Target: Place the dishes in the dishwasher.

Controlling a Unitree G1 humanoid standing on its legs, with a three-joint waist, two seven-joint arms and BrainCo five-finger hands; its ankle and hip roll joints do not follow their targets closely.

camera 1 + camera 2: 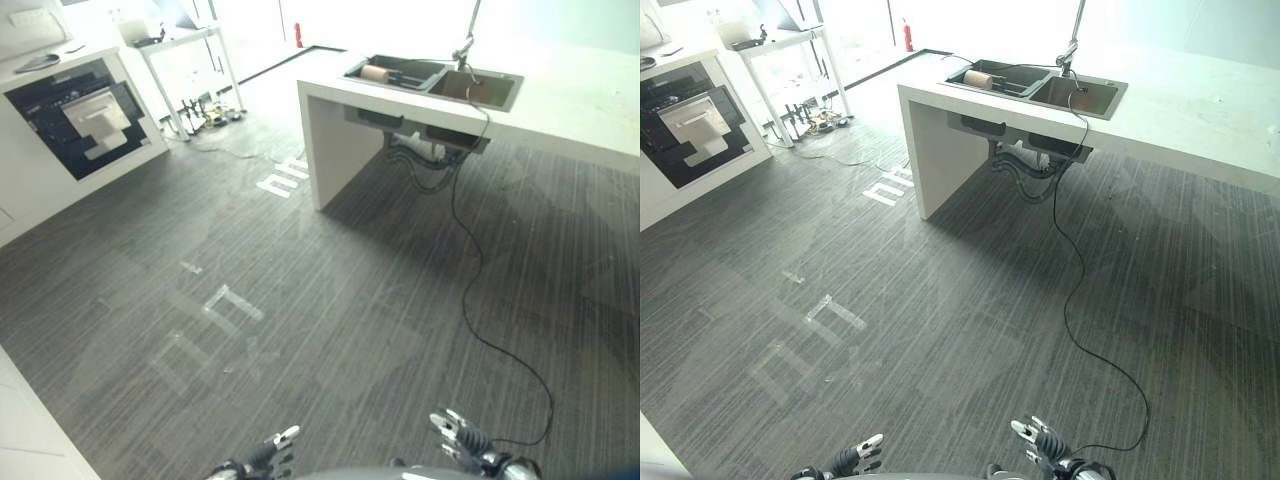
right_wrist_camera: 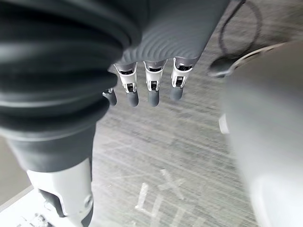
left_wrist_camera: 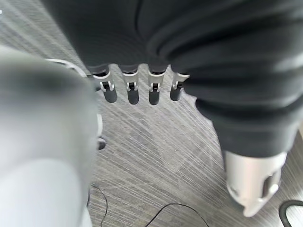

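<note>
Hanging low over the grey floor [image 1: 300, 330], both hands, left hand [image 3: 142, 71] and right hand [image 2: 151, 71], have relaxed, empty fingers. Far right, a white surface [image 1: 590, 100] carries a double sink [image 1: 432, 80]; its left basin holds dishes [image 1: 385, 74]. Far left stands the dark dishwasher [image 1: 75, 115].

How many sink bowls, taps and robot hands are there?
Sink bowls: 2, left bowl, right bowl
Taps: 1, tap
Robot hands: 2, left hand, right hand, both holding nothing
Total: 5
</note>
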